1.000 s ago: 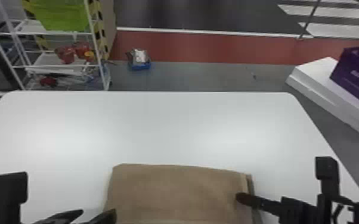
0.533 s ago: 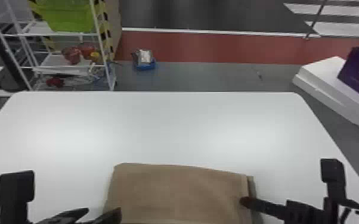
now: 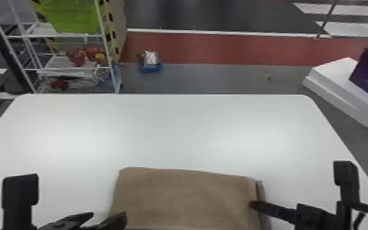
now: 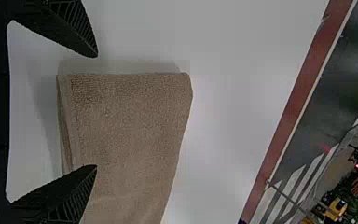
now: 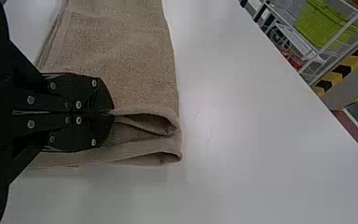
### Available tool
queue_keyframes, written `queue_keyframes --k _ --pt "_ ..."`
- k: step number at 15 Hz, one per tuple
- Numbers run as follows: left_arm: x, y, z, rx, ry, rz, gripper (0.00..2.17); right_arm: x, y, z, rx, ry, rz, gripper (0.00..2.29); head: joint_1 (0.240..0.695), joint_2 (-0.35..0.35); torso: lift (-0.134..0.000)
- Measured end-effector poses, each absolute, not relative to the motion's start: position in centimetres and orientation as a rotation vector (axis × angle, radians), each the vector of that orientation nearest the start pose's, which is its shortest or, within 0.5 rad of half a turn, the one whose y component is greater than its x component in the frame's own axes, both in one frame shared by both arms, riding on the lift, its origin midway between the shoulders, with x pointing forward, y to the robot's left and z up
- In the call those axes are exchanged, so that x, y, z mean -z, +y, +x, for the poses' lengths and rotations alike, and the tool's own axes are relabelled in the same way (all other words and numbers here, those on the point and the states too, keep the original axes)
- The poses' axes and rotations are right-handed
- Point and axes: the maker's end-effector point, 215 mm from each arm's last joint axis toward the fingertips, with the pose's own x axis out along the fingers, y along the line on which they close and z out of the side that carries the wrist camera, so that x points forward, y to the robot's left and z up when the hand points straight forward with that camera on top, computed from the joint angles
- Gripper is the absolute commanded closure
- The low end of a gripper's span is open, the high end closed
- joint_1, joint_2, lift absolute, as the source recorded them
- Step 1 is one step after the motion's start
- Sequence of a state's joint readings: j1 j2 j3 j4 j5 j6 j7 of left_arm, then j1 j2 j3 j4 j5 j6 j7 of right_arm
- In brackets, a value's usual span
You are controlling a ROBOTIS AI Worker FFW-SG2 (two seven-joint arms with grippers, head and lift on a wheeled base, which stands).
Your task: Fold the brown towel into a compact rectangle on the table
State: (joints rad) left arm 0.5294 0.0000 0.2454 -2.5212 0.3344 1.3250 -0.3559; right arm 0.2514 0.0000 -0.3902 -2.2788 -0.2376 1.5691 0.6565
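Change: next to none; brown terry-cloth towel (image 3: 183, 198) keeps its outline, near part of white smooth table (image 3: 177, 131); folding seems paused, right end likely next to turn leftward. My right claw (image 5: 113, 112): fingers together, clamped on upper layer at towel's right end. My left claw (image 4: 96, 111): fingers wide apart, straddling left edge, holding nothing.

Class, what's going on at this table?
A robot is folding a brown towel on a white table. Its right hand is shut on cloth at the towel's right end, where looped layers show. Its left hand is open at the left end, gripping nothing. The towel already lies folded over in layers.
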Motion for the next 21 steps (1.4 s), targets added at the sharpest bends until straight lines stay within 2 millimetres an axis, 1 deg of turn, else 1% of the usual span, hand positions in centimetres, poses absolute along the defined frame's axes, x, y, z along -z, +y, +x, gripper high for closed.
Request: queue_keyframes --k 4,6,8,10,14,16,17,18,19,20,21 --pt "41.7 17.9 31.7 0.347 0.831 -0.352 0.03 40.8 -20.6 35.0 -0.434 0.878 0.571 1.3 0.695 -0.046 -0.123" --pt "41.6 17.8 31.7 0.348 0.83 -0.35 0.03 39.6 -21.0 35.0 -0.44 0.848 0.572 1.3 0.695 -0.051 -0.123" --pt "41.5 17.7 31.7 0.349 0.83 -0.349 0.03 39.0 -21.8 34.7 -0.429 0.829 0.572 1.3 0.695 -0.068 -0.123" --pt "41.5 17.7 31.7 0.351 0.83 -0.349 0.03 38.8 -22.5 34.4 -0.424 0.821 0.587 1.3 0.695 -0.082 -0.123" --pt "41.5 17.5 31.5 0.356 0.834 -0.35 0.03 39.2 -23.1 33.1 -0.419 0.83 0.618 1.3 0.695 -0.098 -0.123" --pt "41.5 17.4 31.4 0.358 0.835 -0.351 0.03 40.5 -24.0 32.8 -0.389 0.853 0.64 1.28 0.695 -0.113 -0.123" --pt "41.5 17.3 31.3 0.36 0.834 -0.35 0.03 41.5 -24.5 32.8 -0.369 0.871 0.651 1.04 0.695 -0.13 -0.123" --pt "41.5 17.1 31.3 0.363 0.834 -0.35 0.03 42.3 -24.8 32.9 -0.351 0.885 0.655 0.52 0.695 -0.138 -0.123" --pt "41.4 17.0 31.3 0.366 0.834 -0.35 0.03 43.0 -25.3 33.1 -0.329 0.898 0.651 0.07 0.695 -0.147 -0.123" --pt "41.4 16.9 31.3 0.368 0.833 -0.349 0.03 43.4 -25.6 33.3 -0.315 0.906 0.646 0.0 0.695 -0.155 -0.123" --pt "41.3 16.9 31.3 0.369 0.832 -0.349 0.03 43.7 -25.8 33.4 -0.305 0.912 0.641 0.0 0.695 -0.16 -0.123"
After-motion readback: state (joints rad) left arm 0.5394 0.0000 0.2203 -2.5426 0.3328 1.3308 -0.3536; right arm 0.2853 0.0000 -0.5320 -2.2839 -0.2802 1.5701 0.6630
